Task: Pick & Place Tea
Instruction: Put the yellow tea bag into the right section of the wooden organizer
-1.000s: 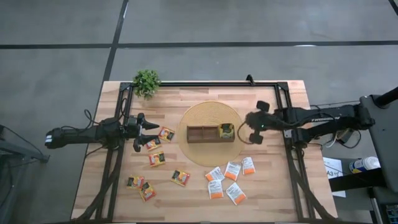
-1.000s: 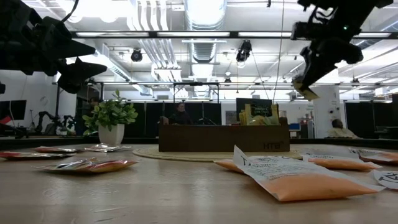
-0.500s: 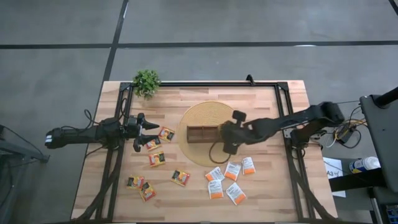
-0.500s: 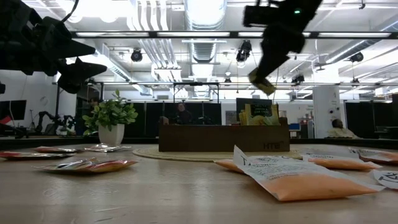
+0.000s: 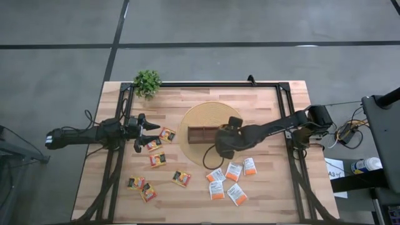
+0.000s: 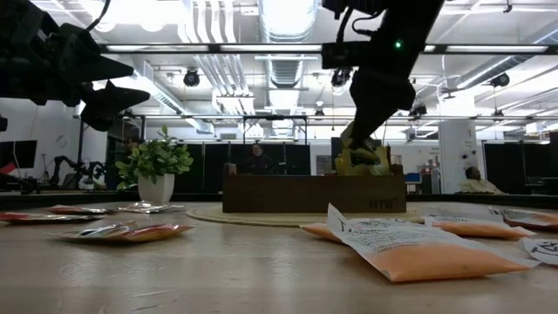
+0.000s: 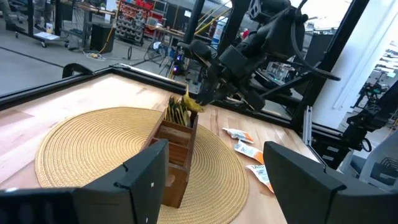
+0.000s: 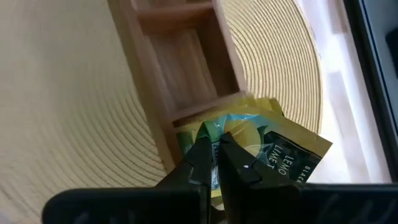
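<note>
The right gripper [image 8: 214,163], pinched shut on a dark green-yellow tea sachet [image 8: 273,149], hangs directly above the right-end compartment of the long dark-brown wooden box [image 5: 201,134], at the centre of the round woven mat [image 5: 206,115]. The left gripper [image 5: 145,130], open, waits near the table's left edge.

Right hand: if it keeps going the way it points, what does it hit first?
Probably the green-yellow tea sachets already standing in the end compartment of the dark-brown wooden box; the right hand, shut on another green-yellow sachet, sits just above them. Depth unclear.
</note>
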